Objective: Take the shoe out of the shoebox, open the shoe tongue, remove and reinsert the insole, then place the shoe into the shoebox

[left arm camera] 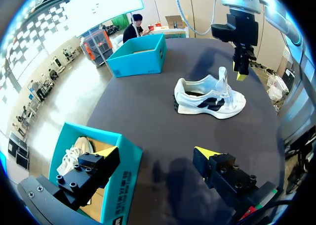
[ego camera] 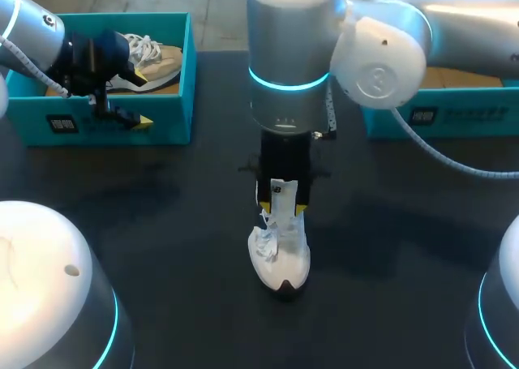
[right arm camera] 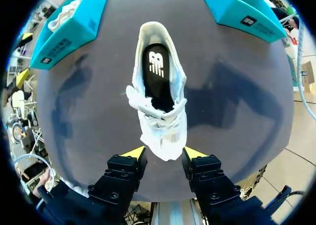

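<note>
**White shoe, teal boxes, dark tabletop**

Table (ego camera: 162,223): matte black-grey all over.
Shoe (ego camera: 280,251), centre: white upper and laces, dark toe tip. The side emblem is black or deep navy; the view does not settle which.
Insole (right arm camera: 157,69): black with a white logo.
Shoebox (ego camera: 105,117) at ten o'clock: teal, with a small black label patch.
Second shoebox (ego camera: 438,117) at two o'clock: same teal.
Second shoe (ego camera: 150,57) in the ten o'clock box: tan upper, white laces.
Right gripper (right arm camera: 165,153) and left gripper (left arm camera: 158,153): black bodies, yellow tips.
Right arm (ego camera: 292,36): silver-grey with cyan rings.

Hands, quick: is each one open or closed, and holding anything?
Left hand: open, holding nothing.
Right hand: half open over the shoe tongue, not gripping it.
</note>
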### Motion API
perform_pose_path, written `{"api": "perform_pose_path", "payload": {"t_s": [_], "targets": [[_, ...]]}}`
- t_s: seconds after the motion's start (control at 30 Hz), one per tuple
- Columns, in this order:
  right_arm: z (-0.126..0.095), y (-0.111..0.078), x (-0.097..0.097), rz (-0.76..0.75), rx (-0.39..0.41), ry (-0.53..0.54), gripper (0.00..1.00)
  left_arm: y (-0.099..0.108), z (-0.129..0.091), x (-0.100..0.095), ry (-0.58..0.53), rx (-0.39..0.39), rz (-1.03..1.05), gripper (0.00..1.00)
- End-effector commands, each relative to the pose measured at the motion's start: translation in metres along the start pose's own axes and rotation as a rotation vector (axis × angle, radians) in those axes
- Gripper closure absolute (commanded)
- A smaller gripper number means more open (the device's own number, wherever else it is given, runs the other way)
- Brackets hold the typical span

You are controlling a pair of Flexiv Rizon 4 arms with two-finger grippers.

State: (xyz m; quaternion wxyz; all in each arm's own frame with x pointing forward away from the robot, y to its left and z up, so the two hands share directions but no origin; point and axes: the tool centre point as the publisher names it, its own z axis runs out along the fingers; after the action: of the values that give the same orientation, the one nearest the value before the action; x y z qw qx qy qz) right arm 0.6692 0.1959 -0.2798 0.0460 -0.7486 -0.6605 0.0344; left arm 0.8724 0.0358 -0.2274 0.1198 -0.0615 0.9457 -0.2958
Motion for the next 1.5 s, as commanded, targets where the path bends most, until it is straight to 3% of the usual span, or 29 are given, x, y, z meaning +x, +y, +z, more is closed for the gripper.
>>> {"api": "perform_pose_path", "payload": {"t_s": [0.03,0.67,0.93,1.23,1.5], "targets": [[0.011,0.006,-0.002,-0.013,0.014,0.038,0.55,0.0,0.0,0.0,0.0,-0.004,0.0,0.0],[0.03,0.055,0.004,-0.085,0.037,0.03,0.73,0.0,0.0,0.0,0.0,-0.004,0.0,0.0],[0.015,0.047,0.003,-0.065,0.004,0.016,0.7,0.0,0.0,0.0,0.0,-0.004,0.0,0.0],[0.036,0.071,0.008,-0.111,-0.02,0.035,0.7,0.0,0.0,0.0,0.0,-0.004,0.0,0.0],[0.027,0.076,-0.003,-0.133,-0.076,-0.007,0.69,0.0,0.0,0.0,0.0,-0.004,0.0,0.0]]}}
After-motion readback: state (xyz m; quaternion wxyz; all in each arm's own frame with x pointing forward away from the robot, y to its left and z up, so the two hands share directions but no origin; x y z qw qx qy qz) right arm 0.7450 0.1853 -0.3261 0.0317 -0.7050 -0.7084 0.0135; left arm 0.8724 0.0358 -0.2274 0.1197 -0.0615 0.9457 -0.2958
